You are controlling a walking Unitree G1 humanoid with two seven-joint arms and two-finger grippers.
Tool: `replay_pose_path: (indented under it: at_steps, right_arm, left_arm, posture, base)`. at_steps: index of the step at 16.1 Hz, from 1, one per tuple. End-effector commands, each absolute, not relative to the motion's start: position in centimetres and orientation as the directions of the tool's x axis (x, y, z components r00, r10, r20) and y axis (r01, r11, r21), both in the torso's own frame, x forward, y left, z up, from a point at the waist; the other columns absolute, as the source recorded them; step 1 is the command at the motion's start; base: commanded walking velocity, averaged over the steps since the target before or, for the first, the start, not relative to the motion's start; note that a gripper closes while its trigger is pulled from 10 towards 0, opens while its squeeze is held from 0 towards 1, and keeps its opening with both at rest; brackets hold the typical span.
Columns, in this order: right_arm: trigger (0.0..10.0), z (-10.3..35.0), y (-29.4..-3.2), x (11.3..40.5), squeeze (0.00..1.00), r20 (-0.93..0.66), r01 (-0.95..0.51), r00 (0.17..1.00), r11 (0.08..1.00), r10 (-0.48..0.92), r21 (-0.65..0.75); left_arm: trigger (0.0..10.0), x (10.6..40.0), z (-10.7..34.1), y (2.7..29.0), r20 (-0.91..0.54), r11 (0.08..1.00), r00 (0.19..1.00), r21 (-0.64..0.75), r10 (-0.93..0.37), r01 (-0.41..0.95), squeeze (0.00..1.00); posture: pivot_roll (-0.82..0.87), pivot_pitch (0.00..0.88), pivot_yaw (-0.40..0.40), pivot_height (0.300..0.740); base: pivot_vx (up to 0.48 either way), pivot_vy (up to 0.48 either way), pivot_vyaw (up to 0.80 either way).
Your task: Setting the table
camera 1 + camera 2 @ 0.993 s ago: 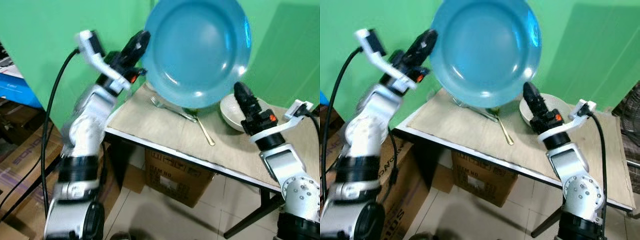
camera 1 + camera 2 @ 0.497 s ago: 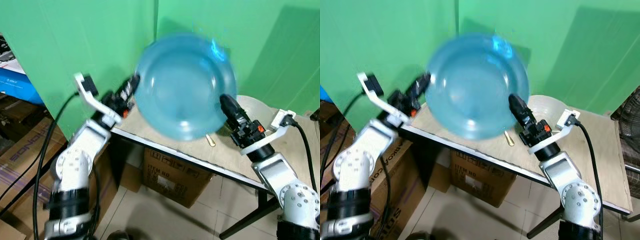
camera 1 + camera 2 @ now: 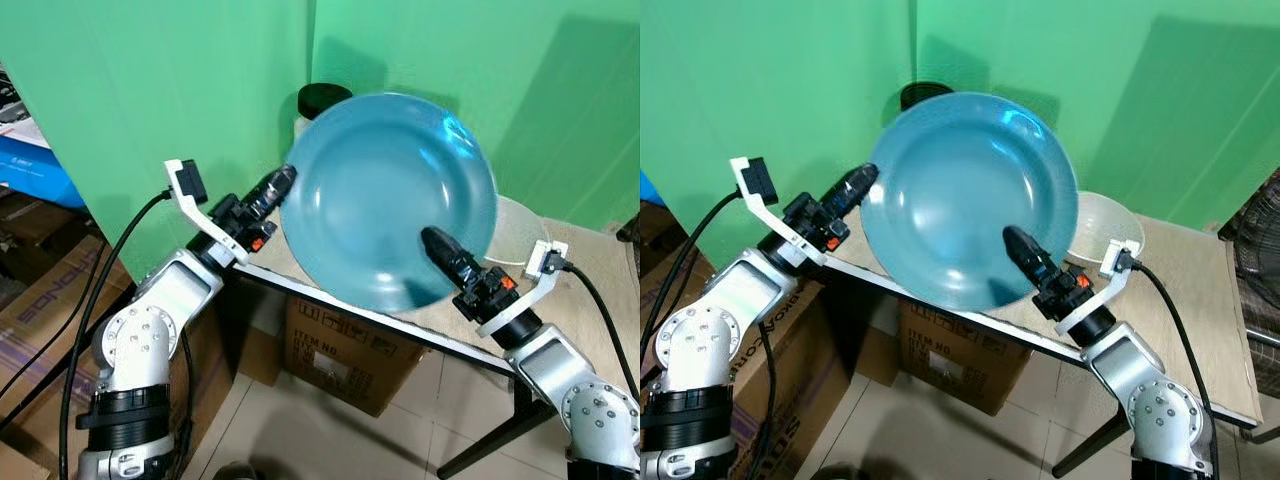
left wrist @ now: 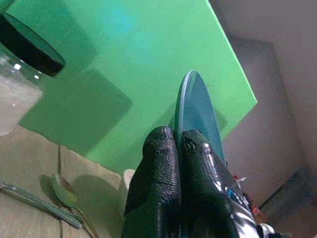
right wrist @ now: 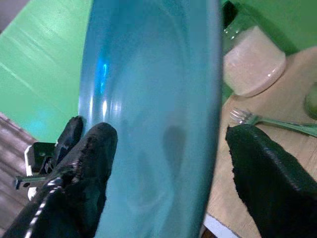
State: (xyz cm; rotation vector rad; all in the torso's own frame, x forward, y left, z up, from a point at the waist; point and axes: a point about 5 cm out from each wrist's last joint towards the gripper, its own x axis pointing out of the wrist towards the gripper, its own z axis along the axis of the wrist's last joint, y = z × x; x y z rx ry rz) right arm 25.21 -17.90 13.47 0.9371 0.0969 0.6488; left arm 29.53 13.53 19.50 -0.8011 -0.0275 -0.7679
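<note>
A large blue plate [image 3: 385, 200] hangs tilted above the near edge of the wooden table [image 3: 1180, 300], its face towards me. My left gripper [image 3: 280, 185] is shut on its left rim; in the left wrist view the two fingers [image 4: 198, 163] pinch the plate's edge [image 4: 190, 94]. At the plate's lower right rim, my right gripper [image 3: 435, 243] is open. The right wrist view has the rim [image 5: 213, 99] passing between its spread fingers [image 5: 94, 158]. A fork [image 5: 267, 120] and a spoon [image 4: 62, 186] lie on the table behind the plate.
A white bowl [image 3: 1105, 235] sits on the table to the right of the plate. A glass jar with a black lid [image 3: 320, 100] stands at the back by the green backdrop. A cardboard box [image 3: 340, 360] is under the table, with more boxes [image 3: 40, 290] at the left.
The left arm has brought the plate down from up high, but still well above the table. The right gripper has left the bowl's side and now straddles the plate's lower right rim.
</note>
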Motion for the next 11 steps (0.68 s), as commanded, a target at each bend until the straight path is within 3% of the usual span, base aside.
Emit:
replay_pose_path:
  at_steps: [1, 11]
  right_arm:
    - [0.0, 13.65, -18.39, 25.13, 0.00, 0.199, -0.480, 0.807, 0.424, 0.556, 0.768]
    - [0.0, 13.53, -18.43, 24.99, 0.00, 0.198, -0.465, 0.819, 0.420, 0.539, 0.779]
  left_arm:
    - [0.0, 29.25, 20.09, 13.07, 0.323, 0.416, 0.697, -0.616, -0.640, 0.668, 0.00]
    - [0.0, 28.94, 19.92, 12.85, 0.310, 0.433, 0.675, -0.575, -0.670, 0.694, 0.00]
  posture:
    - [0.03, 0.000, -0.057, 0.740]
    - [0.03, 0.000, -0.058, 0.740]
  base:
    - [0.000, 0.000, 0.00]
    - [0.000, 0.000, 0.00]
